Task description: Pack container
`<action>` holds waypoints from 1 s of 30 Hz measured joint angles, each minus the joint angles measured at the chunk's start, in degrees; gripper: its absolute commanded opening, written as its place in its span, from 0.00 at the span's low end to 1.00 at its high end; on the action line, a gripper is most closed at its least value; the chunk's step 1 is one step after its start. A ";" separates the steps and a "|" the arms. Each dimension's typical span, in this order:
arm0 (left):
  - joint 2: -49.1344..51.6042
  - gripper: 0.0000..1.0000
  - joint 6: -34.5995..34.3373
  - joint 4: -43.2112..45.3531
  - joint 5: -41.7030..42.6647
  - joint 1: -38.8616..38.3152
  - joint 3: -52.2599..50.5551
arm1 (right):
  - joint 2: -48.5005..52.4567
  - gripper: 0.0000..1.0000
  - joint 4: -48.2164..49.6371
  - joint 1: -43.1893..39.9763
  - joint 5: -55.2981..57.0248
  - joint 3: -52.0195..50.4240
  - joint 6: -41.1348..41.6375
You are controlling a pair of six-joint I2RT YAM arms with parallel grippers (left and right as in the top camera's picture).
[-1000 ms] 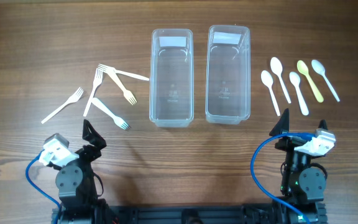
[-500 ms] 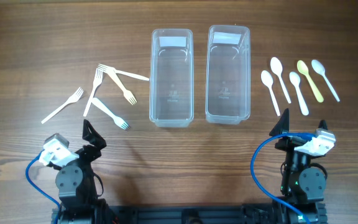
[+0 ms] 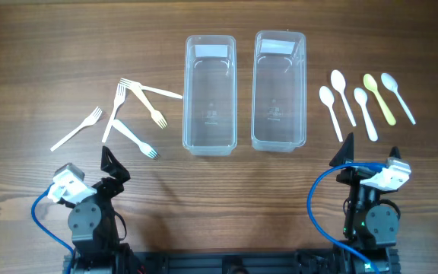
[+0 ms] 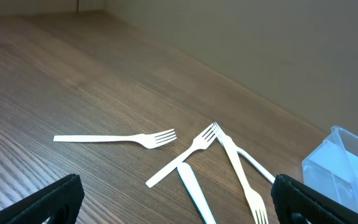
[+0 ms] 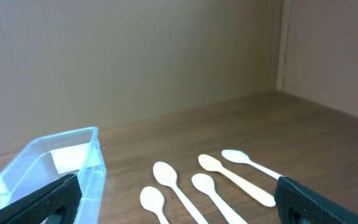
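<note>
Two clear plastic containers stand side by side at the table's middle, the left container [image 3: 210,95] and the right container [image 3: 279,90], both empty. Several white plastic forks [image 3: 139,110] lie left of them and show in the left wrist view [image 4: 194,146]. Several plastic spoons [image 3: 356,103], one yellowish [image 3: 379,97], lie right of them and show in the right wrist view [image 5: 191,190]. My left gripper [image 3: 111,164] is open and empty near the front edge, short of the forks. My right gripper [image 3: 347,151] is open and empty, short of the spoons.
The wooden table [image 3: 219,190] carries nothing else. A beige wall stands behind the table in the wrist views. Blue cables loop from both arm bases at the front edge.
</note>
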 measured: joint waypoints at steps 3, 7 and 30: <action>0.00 1.00 0.00 0.26 -0.15 0.00 0.00 | 0.00 1.00 0.00 0.00 -4.68 0.00 9.07; 0.00 1.00 -0.09 0.07 -0.15 0.00 0.00 | 0.35 1.00 -1.27 0.00 -12.66 0.00 26.49; 38.84 1.00 4.00 -4.50 5.18 0.00 31.85 | 54.47 1.00 -30.93 -2.21 -23.71 53.81 2.36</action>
